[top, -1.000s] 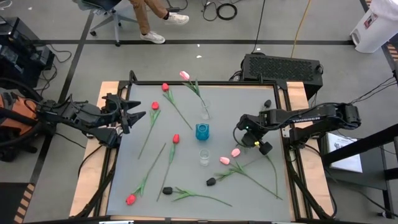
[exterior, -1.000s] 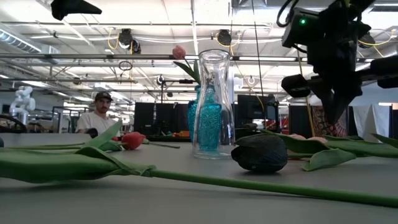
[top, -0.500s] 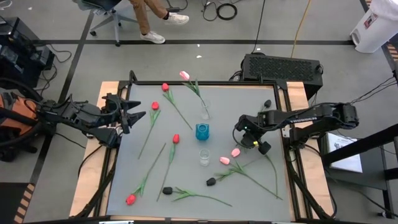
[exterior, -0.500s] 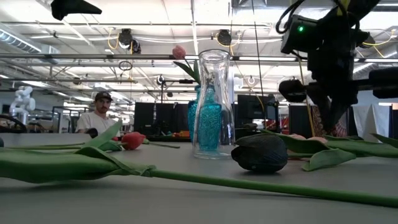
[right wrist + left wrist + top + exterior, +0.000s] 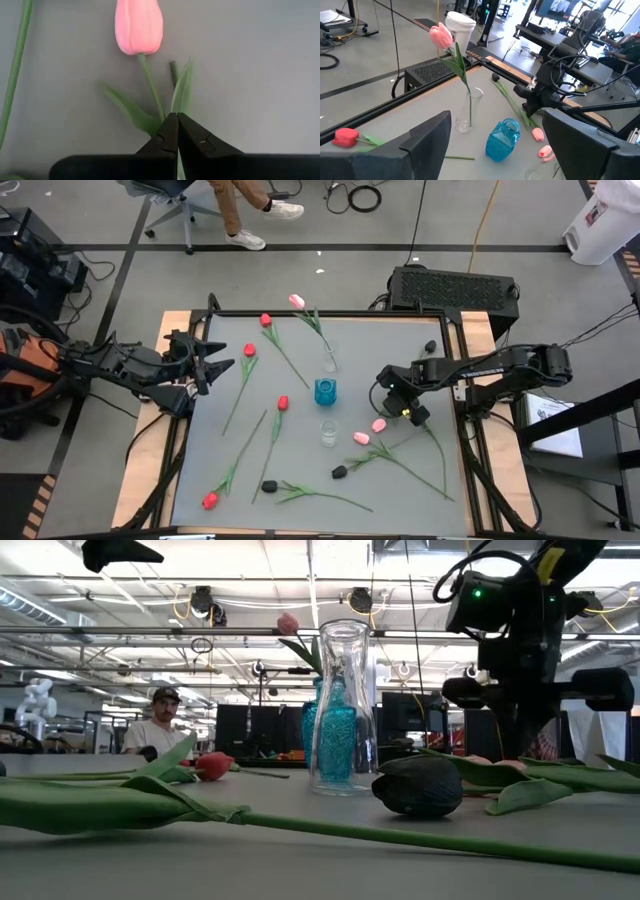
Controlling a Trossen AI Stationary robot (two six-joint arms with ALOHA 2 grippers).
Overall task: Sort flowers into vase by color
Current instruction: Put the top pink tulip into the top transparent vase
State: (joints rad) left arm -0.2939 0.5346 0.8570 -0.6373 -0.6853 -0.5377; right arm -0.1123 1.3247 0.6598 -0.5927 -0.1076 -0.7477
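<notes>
Under your right gripper [image 5: 177, 131], at the table's 3 o'clock side, lies a pink tulip [image 5: 139, 26]; its head points to 12 o'clock from the tips in the wrist view, stem and leaves running back to them. Your claw is clenched, fingers pressed together, tips over the leaves; can't tell if they pinch the stem or just hover. High view puts that gripper [image 5: 410, 413] just beside two pink heads [image 5: 379, 424], at 3 o'clock from the clear vase [image 5: 328, 432] and blue vase [image 5: 325, 391]. Since a second ago your right arm has slid a little toward the table centre, jaws unchanged. Farther off, your left gripper [image 5: 205, 362] waits released at the 9 o'clock edge. One pink tulip [image 5: 441, 36] stands in a slim glass vase [image 5: 470, 111].
</notes>
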